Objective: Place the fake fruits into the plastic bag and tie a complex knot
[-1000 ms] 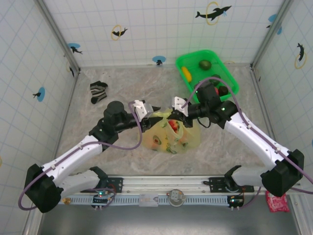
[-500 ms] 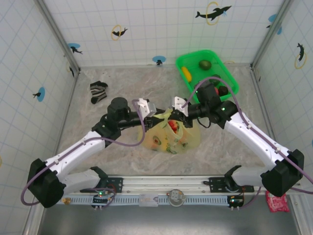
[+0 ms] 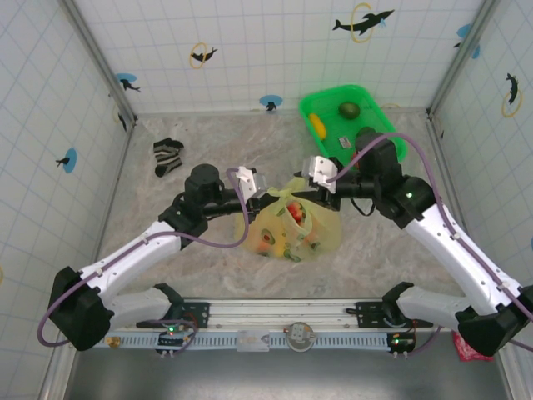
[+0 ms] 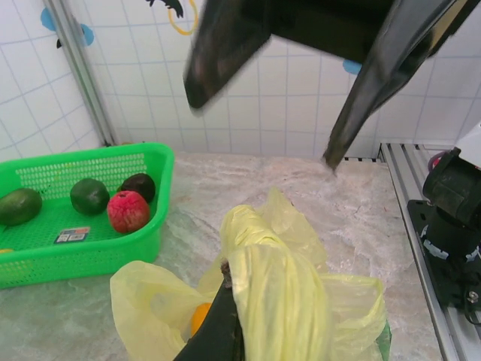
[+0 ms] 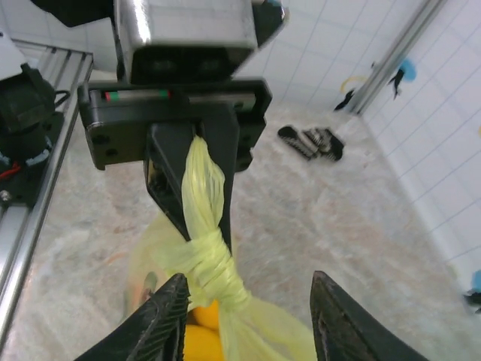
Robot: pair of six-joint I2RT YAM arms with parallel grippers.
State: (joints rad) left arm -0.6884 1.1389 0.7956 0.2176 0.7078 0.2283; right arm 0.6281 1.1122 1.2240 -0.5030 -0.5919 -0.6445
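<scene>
plastic bag [image 3: 326, 233]: pale-yellow, bulging, tied shut | fake fruits [image 3: 293, 214]: several inside bag | knot [image 5: 212, 263]: twisted handles, upright

— Anything legible on your feeds?

— No, nothing I can read. There's a small white sticker [image 3: 344, 143] on the floor of the green basket [image 3: 333, 93], just beyond my right pincer [image 3: 301, 190] toward the back wall. I see blue and red marks on it, but the print is too fine to make out. A pale tag [image 3: 252, 340] on the rail [image 3: 333, 313], much nearer me than that pincer, is blurred too.

— And the walls?

— Only dolphin decals [image 3: 363, 22], no lettering.
</scene>
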